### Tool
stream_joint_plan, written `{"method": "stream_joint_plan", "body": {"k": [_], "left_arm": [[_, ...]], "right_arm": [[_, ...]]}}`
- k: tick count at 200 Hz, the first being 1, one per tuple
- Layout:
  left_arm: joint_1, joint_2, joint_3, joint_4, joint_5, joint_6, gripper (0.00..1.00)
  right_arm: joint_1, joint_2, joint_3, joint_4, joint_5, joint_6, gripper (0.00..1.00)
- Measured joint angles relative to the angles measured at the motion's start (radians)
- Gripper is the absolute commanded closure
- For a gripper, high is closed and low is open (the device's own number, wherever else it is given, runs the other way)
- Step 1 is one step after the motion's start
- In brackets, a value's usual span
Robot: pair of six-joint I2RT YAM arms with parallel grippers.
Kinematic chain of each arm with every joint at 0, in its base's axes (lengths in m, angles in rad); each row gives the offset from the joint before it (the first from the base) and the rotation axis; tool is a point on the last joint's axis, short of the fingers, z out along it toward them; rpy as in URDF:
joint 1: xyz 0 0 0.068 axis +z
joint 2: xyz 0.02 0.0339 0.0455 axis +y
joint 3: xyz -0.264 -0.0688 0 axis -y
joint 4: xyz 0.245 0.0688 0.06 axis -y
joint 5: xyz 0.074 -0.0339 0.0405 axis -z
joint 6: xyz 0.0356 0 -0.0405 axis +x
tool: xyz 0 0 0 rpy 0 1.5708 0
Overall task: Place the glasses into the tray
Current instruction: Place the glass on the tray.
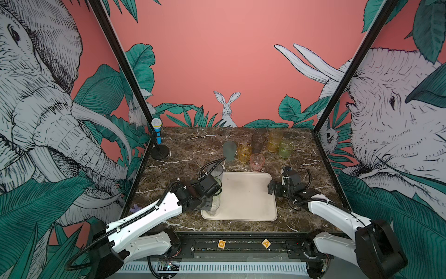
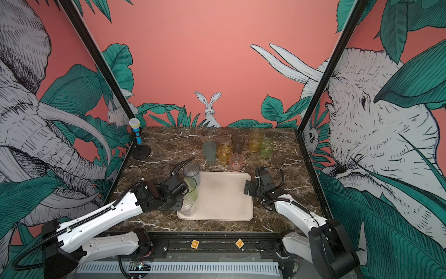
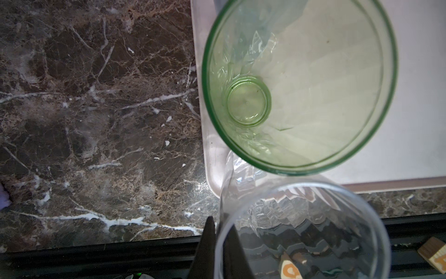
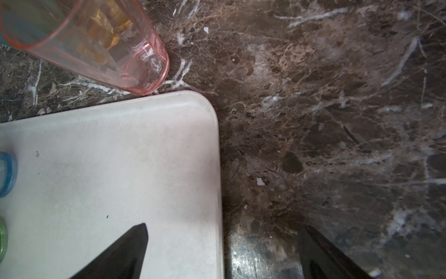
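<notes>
The cream tray point(image 1: 246, 198) point(image 2: 222, 195) lies at the table's front middle. Along its left side stand a grey glass point(image 2: 191, 172) and a tall green glass point(image 2: 192, 189) point(image 3: 299, 84). At its near-left corner my left gripper point(image 3: 220, 241) point(image 1: 209, 200) is shut on the rim wall of a clear glass point(image 3: 301, 232) point(image 1: 213, 205). Behind the tray stand the frosted teal point(image 1: 229, 151), amber point(image 1: 244, 152), pink point(image 1: 257, 161) point(image 4: 96, 43), smoky brown point(image 1: 258, 142), yellow point(image 1: 275, 140) and short green point(image 1: 286, 148) glasses. My right gripper point(image 4: 223, 241) point(image 1: 271, 188) is open over the tray's right edge point(image 4: 217, 157).
A blue toy microphone point(image 1: 157, 135) stands on a black stand at the back left corner. Two wooden letter blocks point(image 1: 221, 244) point(image 1: 266, 242) lie on the black front rail. A small purple thing point(image 1: 136, 207) lies at the table's left edge. Black frame posts rise at both sides.
</notes>
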Motion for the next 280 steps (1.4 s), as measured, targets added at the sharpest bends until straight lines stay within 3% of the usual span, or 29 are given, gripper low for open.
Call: {"method": "stream_joint_plan", "body": {"k": [8,30,48,139,213,239,280], "left_arm": [[0.0,0.001,0.0,0.0,-0.003,0.0,1.0],[0.0,0.004,0.0,-0.001,-0.011,-0.003,0.87],[-0.001,0.012,0.0,-0.005,-0.026,-0.006,0.81],[-0.001,0.025,0.037,-0.017,-0.045,-0.007,0.7],[0.003,0.009,0.171,-0.092,-0.08,0.013,0.54],[0.029,0.007,0.222,-0.114,-0.085,0.036,0.47],[0.125,0.006,0.279,-0.131,-0.088,0.096,0.28]], "right_arm": [[0.0,0.0,0.0,0.0,0.0,0.0,0.01],[-0.001,0.0,0.0,0.0,0.0,0.0,0.01],[-0.003,0.0,0.0,0.0,-0.001,0.0,0.01],[-0.005,0.001,0.0,0.0,-0.001,0.0,0.01],[-0.006,0.0,0.0,0.0,-0.001,0.0,0.01],[-0.006,0.0,0.0,0.0,0.0,0.0,0.01],[-0.006,-0.023,0.006,-0.022,0.0,0.0,0.01]]}}
